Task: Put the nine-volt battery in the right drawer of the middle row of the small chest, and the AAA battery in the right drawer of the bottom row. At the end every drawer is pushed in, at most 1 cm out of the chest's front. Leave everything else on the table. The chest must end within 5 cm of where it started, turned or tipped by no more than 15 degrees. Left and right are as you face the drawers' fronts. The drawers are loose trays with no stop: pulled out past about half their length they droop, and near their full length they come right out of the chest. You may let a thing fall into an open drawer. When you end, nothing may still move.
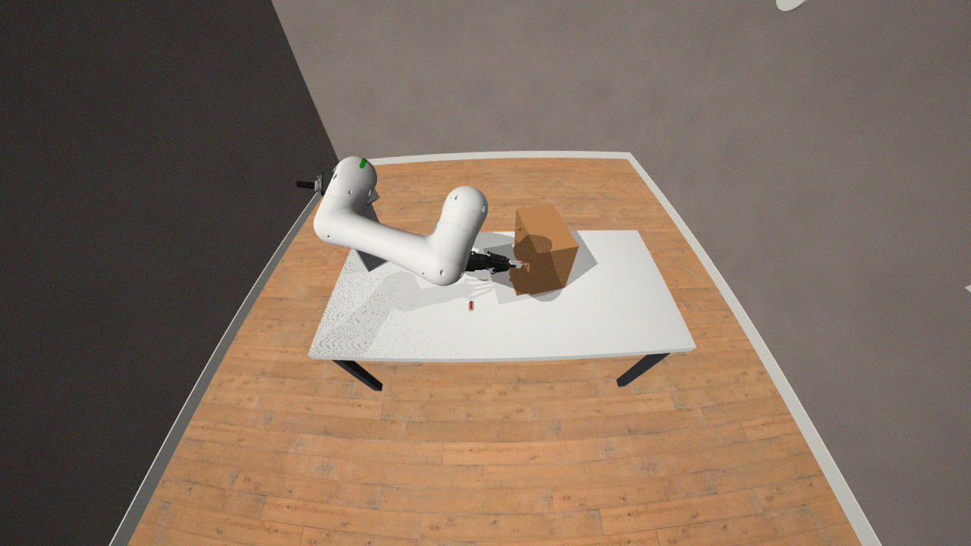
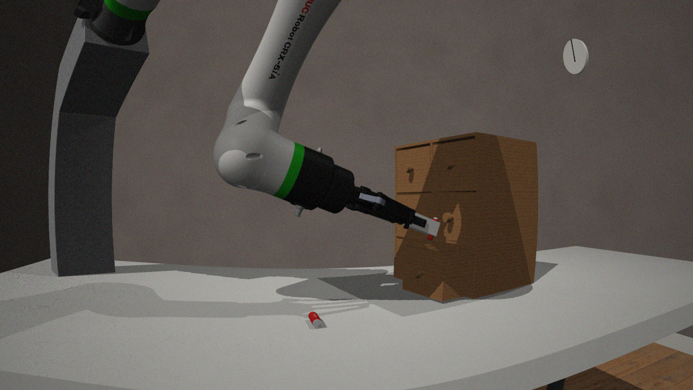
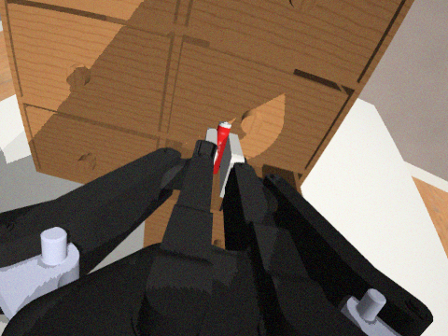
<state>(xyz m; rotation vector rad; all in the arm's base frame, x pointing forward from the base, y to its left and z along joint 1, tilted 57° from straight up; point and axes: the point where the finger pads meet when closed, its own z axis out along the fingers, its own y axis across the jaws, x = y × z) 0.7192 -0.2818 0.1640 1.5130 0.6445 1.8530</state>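
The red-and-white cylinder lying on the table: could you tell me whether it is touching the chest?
Apart. The exterior view shows the cylinder lying on the table, with a plain stretch of table top between it and the chest.

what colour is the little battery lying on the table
Red with a white end; the battery shows best in the exterior view.
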